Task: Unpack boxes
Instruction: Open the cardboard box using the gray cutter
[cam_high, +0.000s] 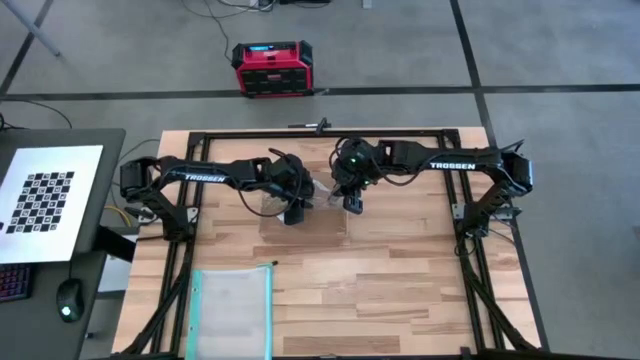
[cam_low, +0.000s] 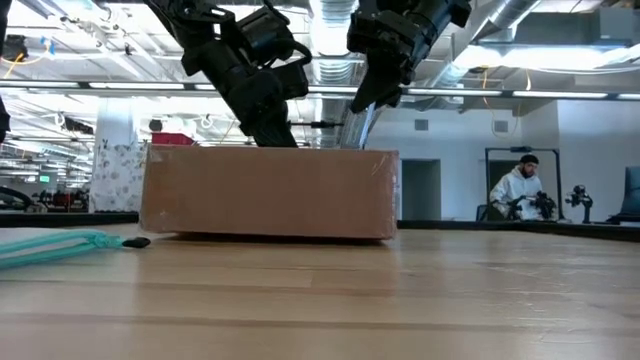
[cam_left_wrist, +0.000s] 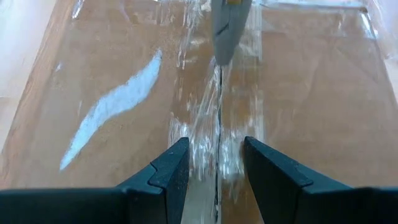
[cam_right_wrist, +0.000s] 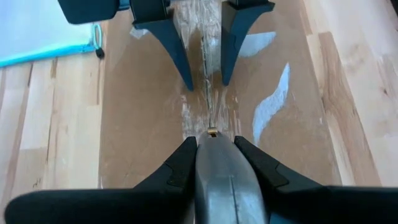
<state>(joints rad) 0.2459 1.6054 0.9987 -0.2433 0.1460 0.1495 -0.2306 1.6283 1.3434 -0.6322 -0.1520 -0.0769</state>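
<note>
Brown taped cardboard box (cam_high: 300, 215) mid-table, right gripper (cam_right_wrist: 211, 144) clamping a grey cutter (cam_right_wrist: 227, 180) on its seam, left gripper (cam_left_wrist: 216, 163) parted astride the seam at nine o'clock.

Clear teal-edged plastic pouch (cam_high: 232, 311) flat on wooden table (cam_high: 400, 270), toward 7 o'clock from table centre. Red and black case (cam_high: 273, 68) on grey floor beyond table's far edge, 11 o'clock. Checkerboard sheet (cam_high: 42, 197) on dark side desk, 9 o'clock; computer mouse (cam_high: 67, 298) near it. Person (cam_low: 517, 190) in room background.

Both hands (cam_high: 322, 205) crowding box (cam_low: 268, 195) seam
</note>
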